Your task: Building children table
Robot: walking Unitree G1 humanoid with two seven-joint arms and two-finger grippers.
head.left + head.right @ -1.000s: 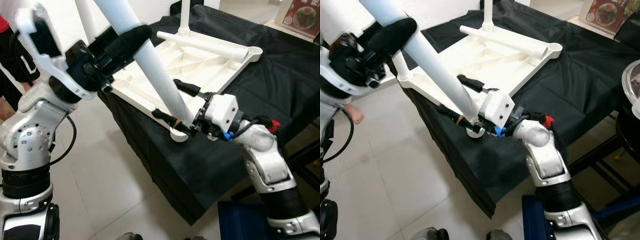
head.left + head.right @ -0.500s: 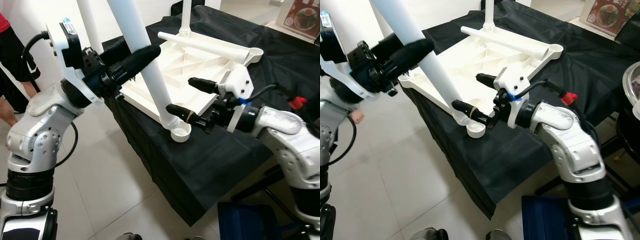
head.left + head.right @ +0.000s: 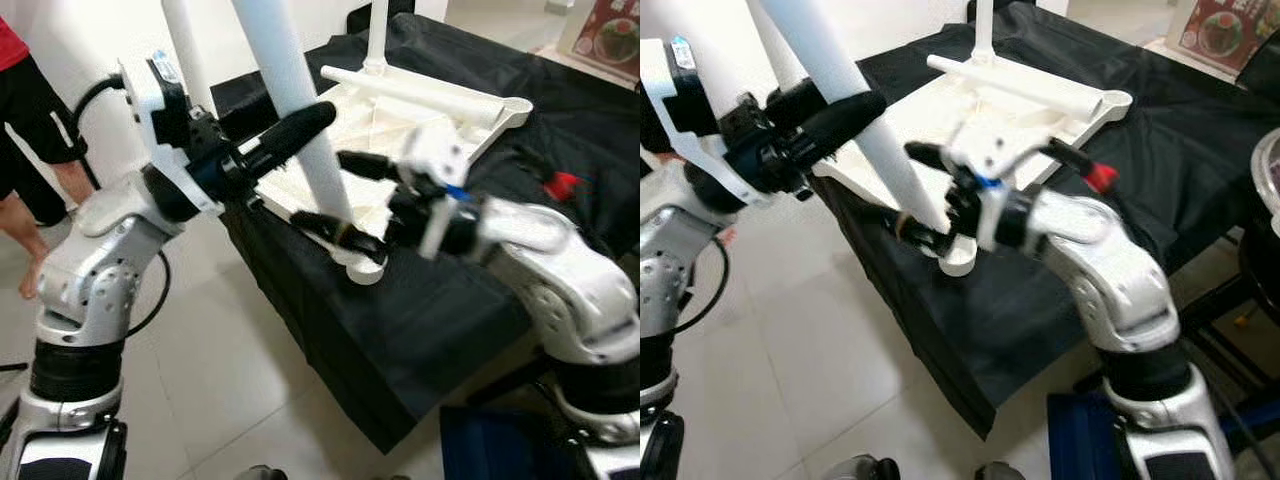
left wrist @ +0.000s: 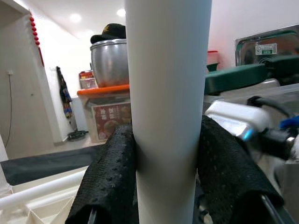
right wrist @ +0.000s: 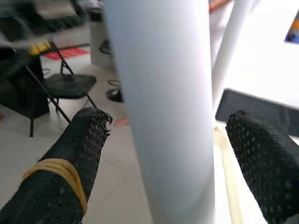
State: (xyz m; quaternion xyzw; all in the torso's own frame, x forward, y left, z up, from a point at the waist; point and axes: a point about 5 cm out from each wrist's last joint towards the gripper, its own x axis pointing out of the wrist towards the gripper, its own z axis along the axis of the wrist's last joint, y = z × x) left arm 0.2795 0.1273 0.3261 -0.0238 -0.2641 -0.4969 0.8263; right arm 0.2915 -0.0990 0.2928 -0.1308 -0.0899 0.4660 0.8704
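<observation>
Nearest the camera, the corner socket [image 3: 362, 270] of the upturned white tabletop [image 3: 400, 115] hangs at the edge of the surface [image 3: 440, 310], which is draped in black cloth, and the white leg [image 3: 300, 130] rises steeply from it, its foot at or in the cup. The right tool [image 3: 345, 195] stands wide around the leg's lower end, one finger on each side and apparently not touching, so it steadies nothing. Higher up, the left tool [image 4: 163, 186] is clamped on the leg, pads pressed to both sides. That single high grip is the risk: any sideways pull could lever the foot out of the socket, or drag the tabletop off the edge. Beyond, two more legs stand upright, and a person [image 3: 35, 120] stands close to the left arm.
</observation>
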